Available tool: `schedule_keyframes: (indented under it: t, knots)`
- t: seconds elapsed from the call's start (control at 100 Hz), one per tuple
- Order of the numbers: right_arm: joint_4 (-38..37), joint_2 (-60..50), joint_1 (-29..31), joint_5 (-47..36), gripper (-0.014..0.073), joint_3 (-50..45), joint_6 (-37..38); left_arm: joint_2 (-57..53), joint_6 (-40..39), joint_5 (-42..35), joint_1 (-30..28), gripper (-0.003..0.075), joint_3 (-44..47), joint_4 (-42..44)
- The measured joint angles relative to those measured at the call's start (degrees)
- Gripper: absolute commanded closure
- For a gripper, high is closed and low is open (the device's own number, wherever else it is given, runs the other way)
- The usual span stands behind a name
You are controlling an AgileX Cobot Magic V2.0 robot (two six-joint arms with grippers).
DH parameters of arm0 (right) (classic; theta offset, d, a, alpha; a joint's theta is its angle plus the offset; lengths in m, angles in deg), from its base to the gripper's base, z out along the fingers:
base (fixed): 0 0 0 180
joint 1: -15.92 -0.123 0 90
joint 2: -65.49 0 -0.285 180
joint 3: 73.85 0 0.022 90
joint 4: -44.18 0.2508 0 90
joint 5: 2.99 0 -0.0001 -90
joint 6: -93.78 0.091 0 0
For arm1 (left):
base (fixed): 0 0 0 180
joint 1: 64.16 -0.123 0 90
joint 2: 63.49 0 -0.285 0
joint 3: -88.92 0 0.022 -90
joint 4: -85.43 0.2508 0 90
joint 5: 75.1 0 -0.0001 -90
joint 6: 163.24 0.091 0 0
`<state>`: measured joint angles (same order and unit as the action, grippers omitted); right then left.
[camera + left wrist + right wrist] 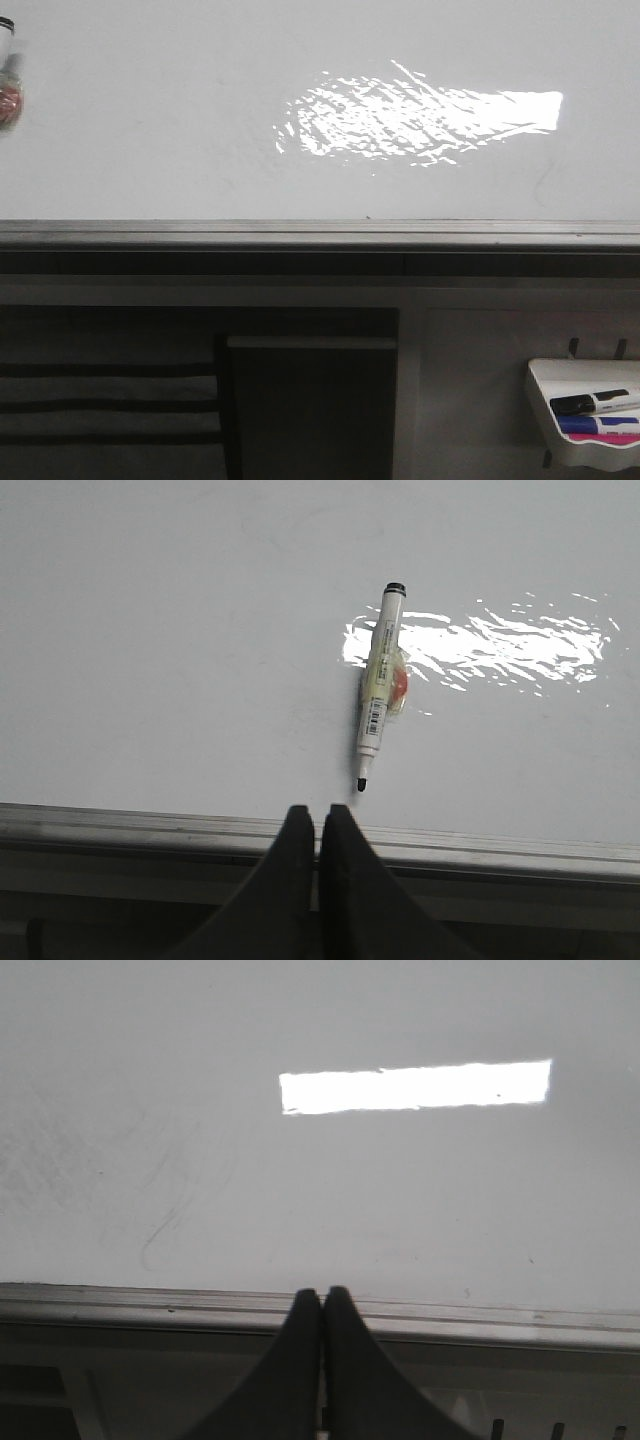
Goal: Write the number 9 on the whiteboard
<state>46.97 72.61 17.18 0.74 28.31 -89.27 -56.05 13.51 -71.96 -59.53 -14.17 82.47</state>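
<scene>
The whiteboard (150, 120) fills the upper part of the front view, with a bright glare patch (420, 125) and a grey metal bottom rail (320, 235). No black number 9 shows on it. Only a faint grey curved trace (160, 1230) shows in the right wrist view. A white marker (379, 685) with a bare black tip and an orange-red lump behind it clings to the whiteboard (150, 630). It just shows at the front view's left edge (8, 60). My left gripper (319, 812) is shut and empty below the marker tip. My right gripper (322, 1294) is shut and empty at the rail.
A small white marker tray (585, 455) hangs at the lower right below the board, holding a black-capped marker (595, 402) and blue and pink items. Dark panels and a slatted dark area lie under the rail.
</scene>
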Motion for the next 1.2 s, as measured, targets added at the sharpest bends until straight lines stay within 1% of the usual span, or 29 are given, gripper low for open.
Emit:
schedule_keyframes:
  t: [0.79,1.01,1.1,1.14,1.2]
  knots:
    - [0.0,0.0,0.0,0.0,0.0666,0.0,0.0,0.0,0.0,0.0,0.0,0.0741,0.0,0.0]
    - [0.0,0.0,0.0,0.0,0.0666,0.0,0.0,0.0,0.0,-5.83,0.0,0.0741,0.0,0.0]
    - [0.0,0.0,0.0,-2.34,0.0666,0.0,0.0,0.0,0.0,-8.33,0.0,0.0741,0.0,0.0]
    - [0.25,0.0,0.0,-3.73,0.0666,0.0,0.0,0.0,0.0,-8.79,0.0,0.0741,0.0,0.0]
    - [1.37,0.0,0.0,-3.73,0.0666,0.0,0.11,0.0,0.0,-8.79,0.0,0.0741,-0.15,0.0]
